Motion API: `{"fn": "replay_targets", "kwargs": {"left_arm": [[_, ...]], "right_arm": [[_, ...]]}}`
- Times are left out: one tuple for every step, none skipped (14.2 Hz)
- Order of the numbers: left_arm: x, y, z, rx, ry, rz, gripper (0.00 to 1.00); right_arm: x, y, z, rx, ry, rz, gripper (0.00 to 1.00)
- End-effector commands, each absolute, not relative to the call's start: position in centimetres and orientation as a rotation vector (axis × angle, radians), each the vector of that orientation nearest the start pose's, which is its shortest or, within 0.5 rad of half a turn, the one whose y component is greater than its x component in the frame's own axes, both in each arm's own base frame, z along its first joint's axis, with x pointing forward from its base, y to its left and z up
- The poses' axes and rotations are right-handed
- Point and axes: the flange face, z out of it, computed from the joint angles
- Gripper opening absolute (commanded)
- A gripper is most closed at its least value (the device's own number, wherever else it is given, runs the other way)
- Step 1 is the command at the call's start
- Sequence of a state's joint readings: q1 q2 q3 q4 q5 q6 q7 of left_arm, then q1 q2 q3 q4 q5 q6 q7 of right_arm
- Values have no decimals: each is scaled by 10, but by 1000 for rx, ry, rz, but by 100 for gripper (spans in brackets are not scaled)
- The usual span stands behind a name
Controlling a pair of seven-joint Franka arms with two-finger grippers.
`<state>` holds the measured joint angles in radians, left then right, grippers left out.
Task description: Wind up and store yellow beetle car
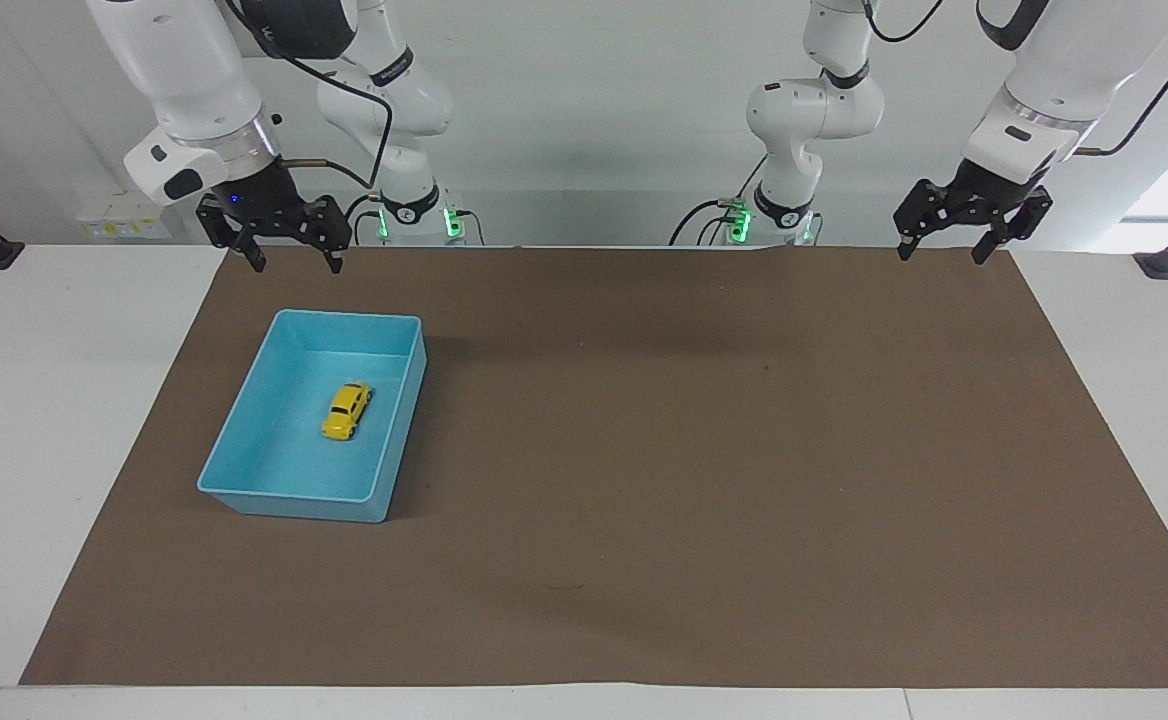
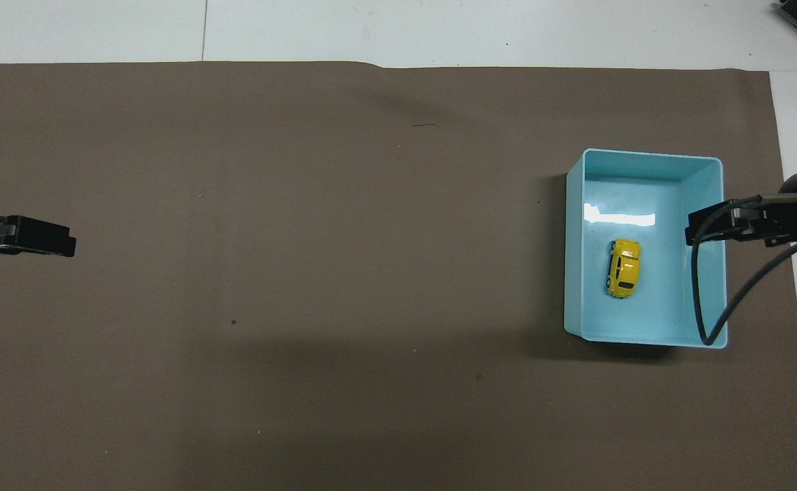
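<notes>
Facing view. The right gripper (image 1: 289,260) hangs in the air over the brown mat (image 1: 704,450), about midway between the mat's near and far edges and toward the right arm's end of the table. Its two fingers point down and stand apart with nothing between them. The blue bin (image 1: 244,440) sits on the mat just below this gripper in the view, about as far from the robots as the fingertips, and clear of them. The yellow beetle car (image 1: 347,411) rests on its wheels on the bin floor, about mid-bin, touching no wall and well apart from either gripper. The left gripper (image 1: 939,251) hangs over the middle of the mat's side at the left arm's end, fingers spread, empty. About half the mat width lies between it and the bin.

Overhead view. The right gripper (image 2: 733,225) overlaps the bin's wall (image 2: 712,204) on the side toward the right arm's end; a black cable (image 2: 702,300) loops from it across that wall. The car (image 2: 624,268) lies lengthwise in the bin, beside the gripper tip and apart from it. The left gripper (image 2: 30,236) shows only its tip over bare mat.
</notes>
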<state>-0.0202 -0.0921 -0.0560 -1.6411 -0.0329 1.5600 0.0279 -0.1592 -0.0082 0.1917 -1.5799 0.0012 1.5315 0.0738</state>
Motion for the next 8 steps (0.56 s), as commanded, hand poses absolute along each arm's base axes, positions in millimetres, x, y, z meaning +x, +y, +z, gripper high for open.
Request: {"fn": "replay_targets", "kwargs": {"left_arm": [[519, -45, 643, -3174, 157, -10, 100], [519, -45, 643, -3174, 160, -8, 100], [519, -45, 643, -3174, 160, -8, 100], [519, -45, 643, -3174, 160, -8, 100], [519, -45, 643, -3174, 160, -8, 100], [519, -45, 643, -3174, 160, -8, 100], [519, -44, 643, -3174, 157, -8, 100], [519, -45, 643, -3174, 160, -8, 100]], "right_arm": [[547, 19, 625, -3134, 81, 61, 100], [548, 19, 625, -3134, 81, 59, 100], [548, 19, 624, -3133, 84, 61, 100], [547, 19, 625, -3131, 84, 59, 100], [547, 20, 624, -3130, 84, 61, 100], [547, 20, 624, -3128, 83, 61, 100], [547, 20, 624, -3128, 83, 61, 100], [547, 20, 623, -3127, 83, 64, 100]]}}
